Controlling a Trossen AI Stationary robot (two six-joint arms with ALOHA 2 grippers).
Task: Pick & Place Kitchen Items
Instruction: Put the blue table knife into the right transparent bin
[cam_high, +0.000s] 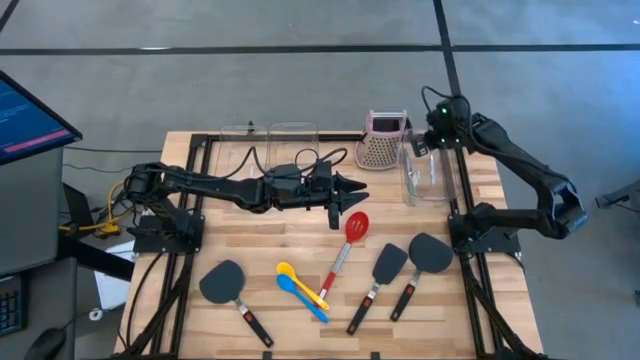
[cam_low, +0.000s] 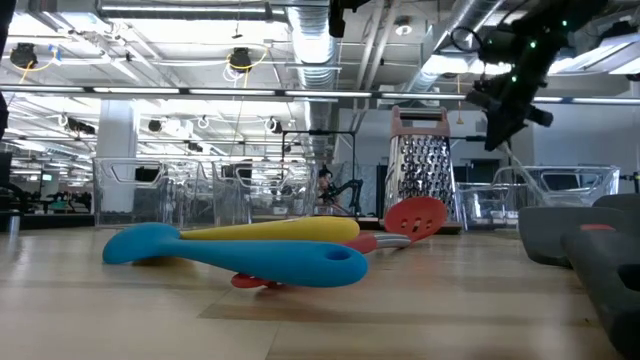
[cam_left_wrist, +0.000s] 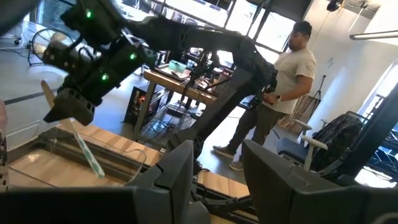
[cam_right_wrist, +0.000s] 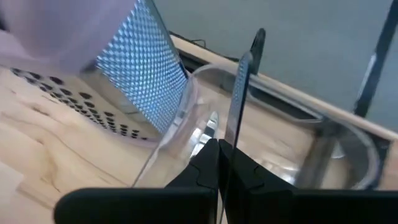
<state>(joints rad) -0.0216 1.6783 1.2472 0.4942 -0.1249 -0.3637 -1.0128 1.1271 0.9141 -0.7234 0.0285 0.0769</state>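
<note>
My right gripper (cam_high: 428, 143) is at the far right, above a clear bin (cam_high: 440, 185), shut on thin silver tongs (cam_right_wrist: 238, 93) that reach down into the bin. My left gripper (cam_high: 352, 187) hovers open and empty at mid-table, just beyond the red spoon (cam_high: 357, 226). Three black spatulas (cam_high: 225, 285) (cam_high: 390, 262) (cam_high: 430, 255) lie flat on the table near its front. The yellow spoon (cam_high: 288, 271) and blue spoon (cam_high: 300, 292) lie crossed between them. My right gripper pinches the tongs (cam_right_wrist: 229, 140) partway along between its two shut fingers. The fingers come from above, slanting down. The tongs' lower part hangs below them (cam_left_wrist: 84, 149), slanting, inside the clear bin's walls. Whether the lower end touches the bin's floor I cannot tell.
A pink-topped metal box grater (cam_high: 383, 143) stands upright just left of the right bin. More clear bins (cam_high: 285, 140) stand along the far edge at the middle. A person (cam_left_wrist: 280, 93) stands beyond the table's right side. A monitor (cam_high: 25, 115) stands off the table's left.
</note>
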